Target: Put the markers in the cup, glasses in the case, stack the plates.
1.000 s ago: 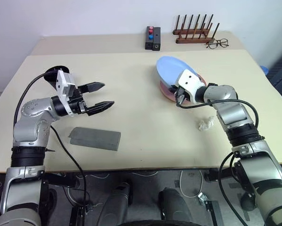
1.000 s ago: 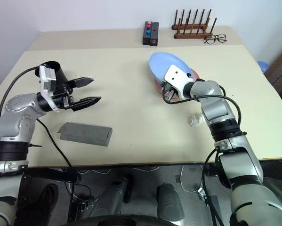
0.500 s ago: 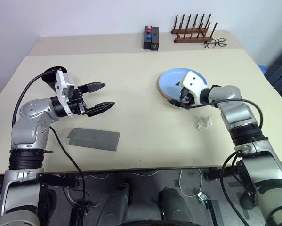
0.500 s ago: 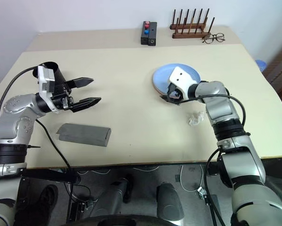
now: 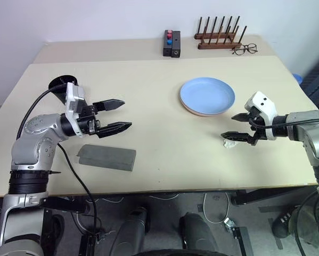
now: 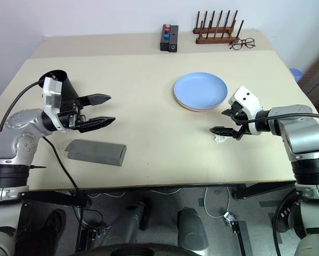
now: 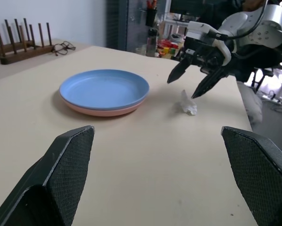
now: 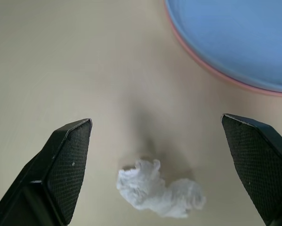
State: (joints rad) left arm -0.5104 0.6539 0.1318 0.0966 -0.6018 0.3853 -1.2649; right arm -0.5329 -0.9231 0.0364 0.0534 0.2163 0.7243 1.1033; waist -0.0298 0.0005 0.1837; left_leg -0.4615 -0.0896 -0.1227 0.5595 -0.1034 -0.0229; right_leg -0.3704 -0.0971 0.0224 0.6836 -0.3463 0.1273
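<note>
Plates (image 5: 207,96): light blue one lies flat on the salmon pink one, whose edge peeks out underneath at the near side, past the middle of the table (image 5: 159,160) on my right. I judge the stacking done.
Case (image 5: 106,157): grey glasses case lies shut near the front edge on my left. No sunglasses lie loose on the table, so I judge they are likely inside, though I cannot see in.
Cup (image 5: 60,85): black tumbler stands behind my left wrist. I cannot tell from here whether the markers are in it, but none lie loose on the table.
Left over: by the look of things, little or nothing of the task remains.
Right pincer (image 5: 235,127): spread wide and empty, reaching in from the right and tipped down at the table, apart from the plates.
Crumpled white scrap (image 8: 159,193): lies on the table between my right fingertips (image 8: 70,155) in the right wrist view, untouched.
Left pincer (image 5: 119,114): spread wide and empty, held level above the table, pointing across toward the plates, above and behind the case.
Far edge: thin-framed spectacles (image 5: 245,49) beside a wooden rack (image 5: 219,37), and a small black box with red and blue buttons (image 5: 171,42).
</note>
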